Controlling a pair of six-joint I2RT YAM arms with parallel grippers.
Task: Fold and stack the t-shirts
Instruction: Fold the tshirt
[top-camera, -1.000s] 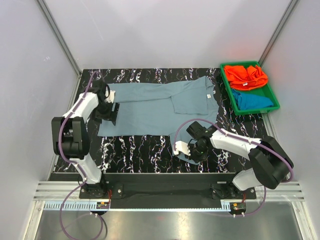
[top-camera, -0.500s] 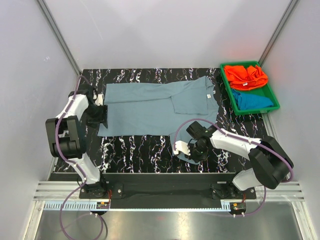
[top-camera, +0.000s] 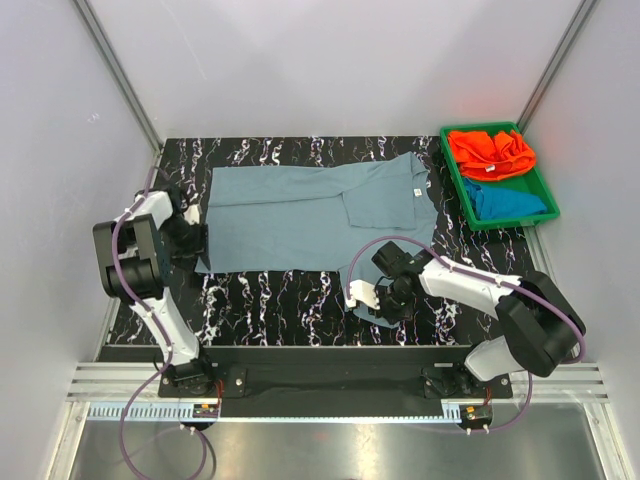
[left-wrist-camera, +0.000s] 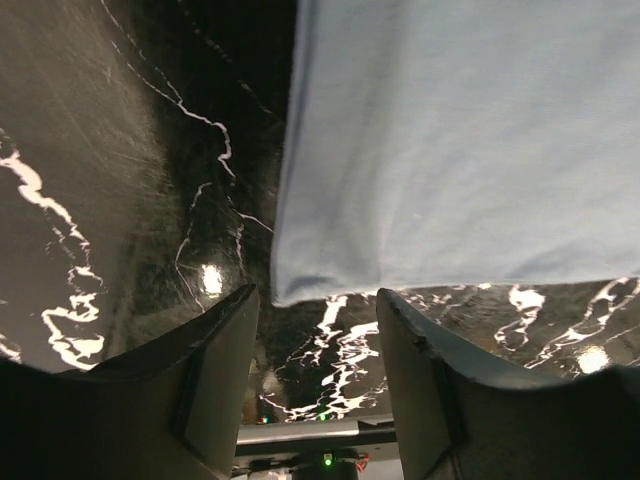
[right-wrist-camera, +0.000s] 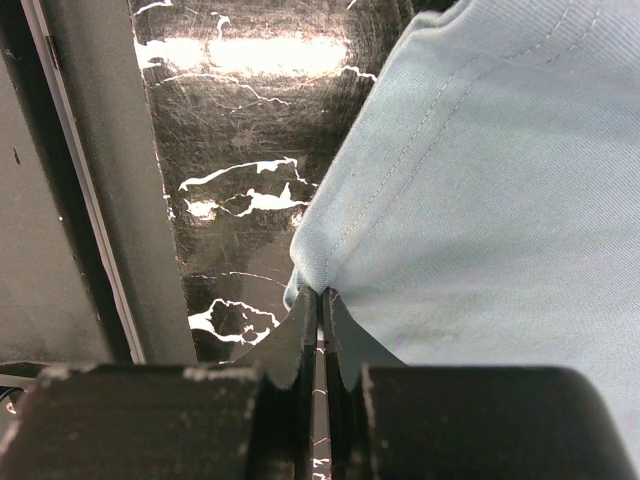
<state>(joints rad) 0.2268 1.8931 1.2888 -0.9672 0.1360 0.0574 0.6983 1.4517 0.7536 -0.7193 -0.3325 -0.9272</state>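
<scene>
since the right gripper (right-wrist-camera: 320, 300) is pinched shut on a stitched edge of the grey-blue t-shirt (top-camera: 300, 215), i treat that side as secured. the left gripper (left-wrist-camera: 315, 300) has its jaws apart and holds nothing; the shirt's near left corner lies just ahead of them. if it closes short, it could catch only the table (top-camera: 270, 295) and skew the fold. the overhead view alone shows the shirt spread flat, and the orange t-shirt (top-camera: 490, 152) and teal t-shirt (top-camera: 505, 200) in the green tray (top-camera: 458, 178); only the wrist views show the pinch.
</scene>
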